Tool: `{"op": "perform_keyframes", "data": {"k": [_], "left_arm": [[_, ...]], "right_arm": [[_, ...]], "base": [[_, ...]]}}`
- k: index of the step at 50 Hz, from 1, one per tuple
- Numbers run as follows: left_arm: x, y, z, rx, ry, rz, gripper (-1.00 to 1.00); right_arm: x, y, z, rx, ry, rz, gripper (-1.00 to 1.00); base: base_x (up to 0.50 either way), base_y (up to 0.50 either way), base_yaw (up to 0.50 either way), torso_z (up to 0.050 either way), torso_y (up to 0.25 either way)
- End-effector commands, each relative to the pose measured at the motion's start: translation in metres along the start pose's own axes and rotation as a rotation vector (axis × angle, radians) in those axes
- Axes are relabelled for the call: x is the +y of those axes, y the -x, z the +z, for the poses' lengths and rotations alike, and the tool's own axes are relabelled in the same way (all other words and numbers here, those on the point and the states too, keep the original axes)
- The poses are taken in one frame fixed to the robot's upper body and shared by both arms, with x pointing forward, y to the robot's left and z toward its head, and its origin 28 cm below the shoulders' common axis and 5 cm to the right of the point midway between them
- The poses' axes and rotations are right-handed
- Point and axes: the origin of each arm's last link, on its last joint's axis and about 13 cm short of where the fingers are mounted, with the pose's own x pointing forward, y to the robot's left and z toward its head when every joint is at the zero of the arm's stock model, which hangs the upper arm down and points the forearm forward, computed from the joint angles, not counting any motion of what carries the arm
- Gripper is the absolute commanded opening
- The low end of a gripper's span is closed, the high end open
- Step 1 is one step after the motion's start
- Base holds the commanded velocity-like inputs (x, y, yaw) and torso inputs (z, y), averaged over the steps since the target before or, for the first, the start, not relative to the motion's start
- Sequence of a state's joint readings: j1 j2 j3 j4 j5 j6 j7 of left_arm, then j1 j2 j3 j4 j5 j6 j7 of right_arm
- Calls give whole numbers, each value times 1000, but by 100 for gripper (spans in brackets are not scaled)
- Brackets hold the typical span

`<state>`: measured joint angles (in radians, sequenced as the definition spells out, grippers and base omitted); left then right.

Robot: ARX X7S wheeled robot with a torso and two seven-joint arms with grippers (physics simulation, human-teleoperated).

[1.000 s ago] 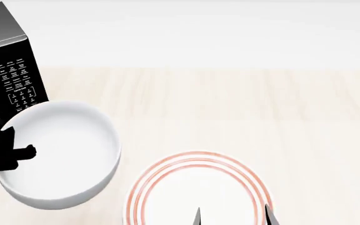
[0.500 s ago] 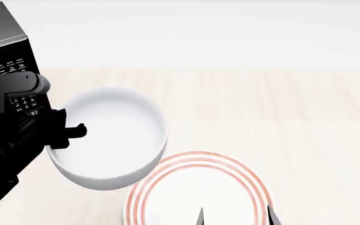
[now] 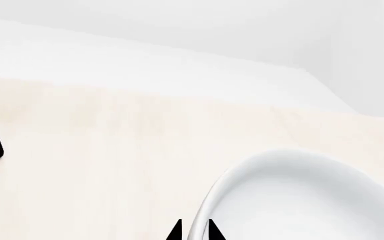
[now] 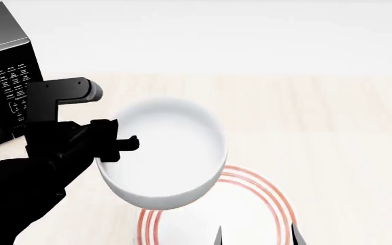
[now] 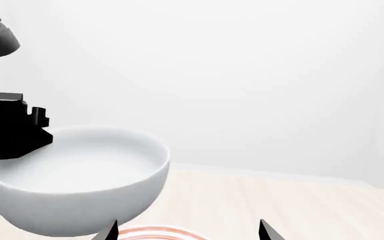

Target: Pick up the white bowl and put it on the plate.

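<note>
**Q:** Pale wood tabletop (image 4: 332,127) under a blank white wall: what holds the bowl?

**A:** Starting at the fingers: the left gripper (image 3: 193,231) has its two dark fingertips close together, clamped on the rim of the white bowl (image 4: 163,153), one inside the wall and one outside. The bowl hangs in the air, tipped a little, partly over the far-left part of the plate (image 4: 267,204) and above it.

**Q:** How should the placing go?

**A:** My judgement: carry the bowl further over the plate's middle, level it, lower until the base rests inside the red rings, then let go. Releasing now would likely drop it half off the plate.

**Q:** What about the other hand?

**A:** The right gripper (image 5: 188,231) sits low at the plate's near edge, fingertips well apart, holding nothing. It could crowd the landing.

**Q:** And open room?

**A:** Beyond the plate and to its right the tabletop shows bare. A black microwave (image 4: 5,76) stands far to the plate's left, behind the left arm, so pulling back that way is tighter.
</note>
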<state>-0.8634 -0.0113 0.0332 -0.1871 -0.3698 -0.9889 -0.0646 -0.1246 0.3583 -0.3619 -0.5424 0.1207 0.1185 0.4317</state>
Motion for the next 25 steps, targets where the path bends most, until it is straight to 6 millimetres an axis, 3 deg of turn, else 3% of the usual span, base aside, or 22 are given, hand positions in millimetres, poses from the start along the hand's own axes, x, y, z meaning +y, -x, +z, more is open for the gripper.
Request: {"op": "perform_keyframes", "data": {"k": [1,25], "left_arm": [[-16,-5,-3,-1,22,-54,-100],[-32,-17,-21,30,45,-104,-100]], "right_arm": [[0,0,0,0,1,1,100],[0,0,-2,6,-1,3,100]], "base": [[0,0,0,0,0],[0,0,0,0,0]]}}
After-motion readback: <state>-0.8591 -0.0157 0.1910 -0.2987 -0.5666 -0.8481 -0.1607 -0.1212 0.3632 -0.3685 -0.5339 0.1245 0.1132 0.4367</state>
